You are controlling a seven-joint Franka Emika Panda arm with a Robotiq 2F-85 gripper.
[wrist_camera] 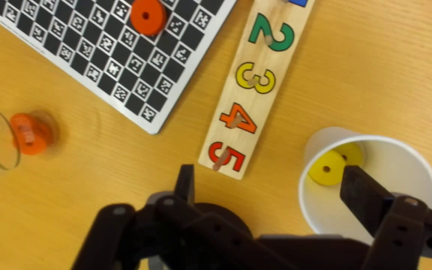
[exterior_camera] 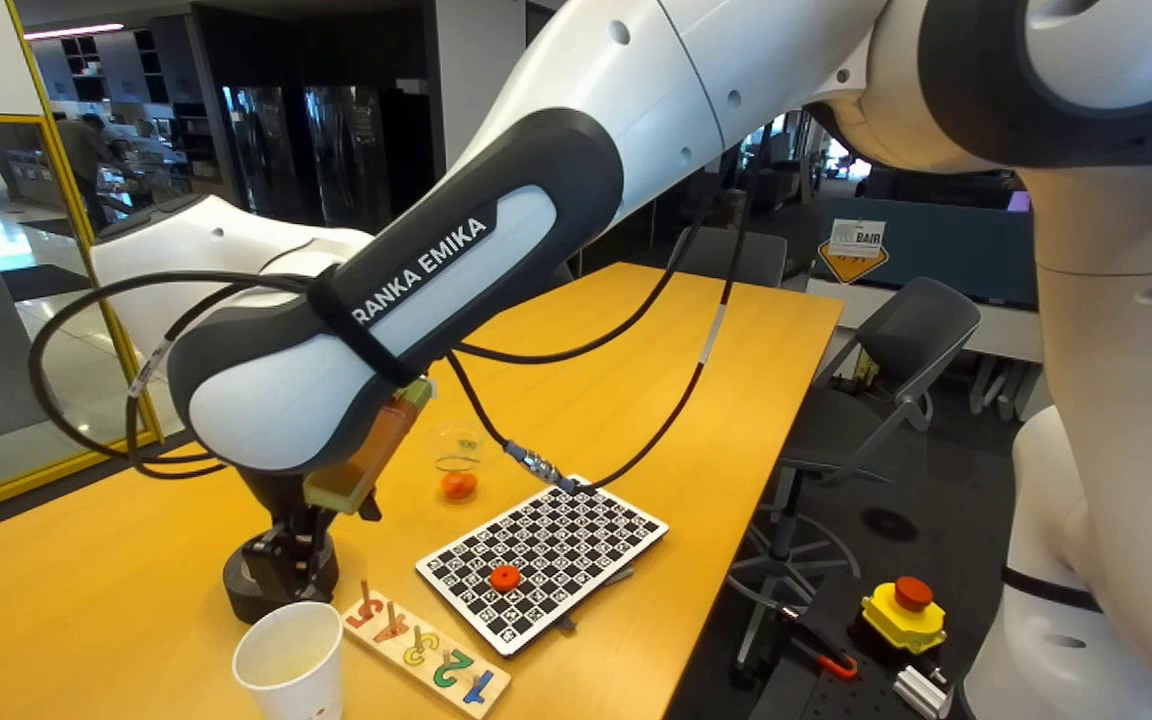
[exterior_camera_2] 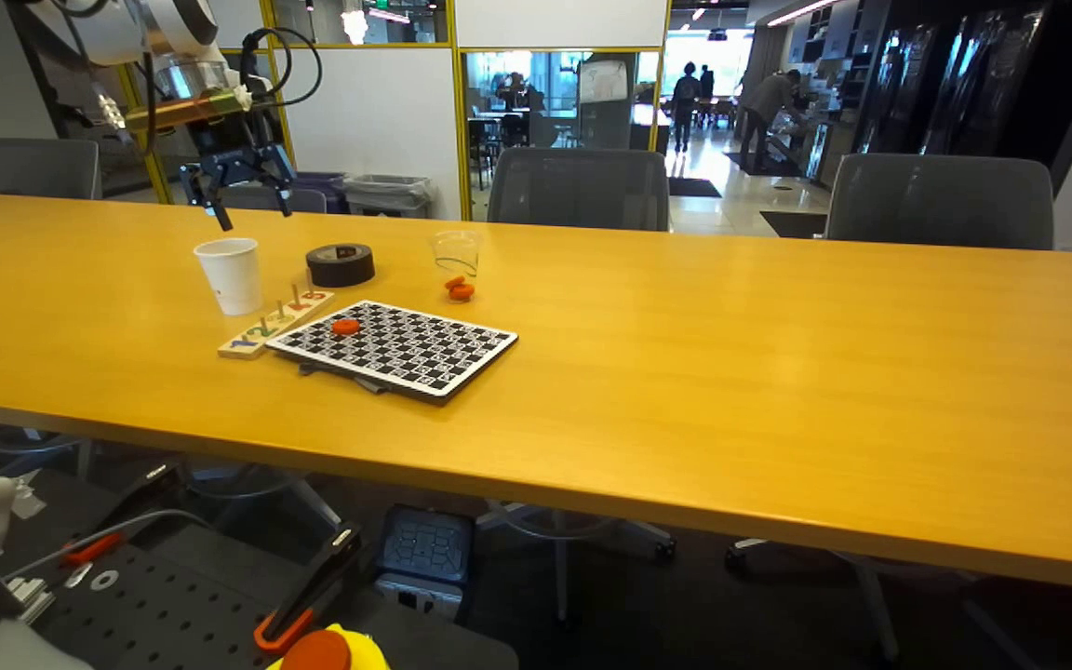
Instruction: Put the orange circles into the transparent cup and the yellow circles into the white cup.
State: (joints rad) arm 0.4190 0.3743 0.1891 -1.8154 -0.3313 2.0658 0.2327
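One orange disc (exterior_camera: 505,578) lies on the checkerboard; it also shows in an exterior view (exterior_camera_2: 345,327) and the wrist view (wrist_camera: 148,17). More orange discs (exterior_camera_2: 460,290) sit at the bottom of the transparent cup (exterior_camera_2: 457,247); these discs (wrist_camera: 32,134) are at the left in the wrist view. Two yellow discs (wrist_camera: 326,168) lie inside the white cup (wrist_camera: 399,161), which stands upright in both exterior views (exterior_camera_2: 231,279). My gripper (wrist_camera: 267,170) is open and empty. It hovers above the table near the white cup, with one finger overlapping the cup's opening in the wrist view.
A checkerboard (exterior_camera: 576,530) lies on the table (exterior_camera_2: 778,372). A wooden number board with upright pegs (wrist_camera: 253,78) lies between it and the white cup. A black tape roll (exterior_camera_2: 341,267) lies by the board's end, partly hidden by the gripper in the wrist view.
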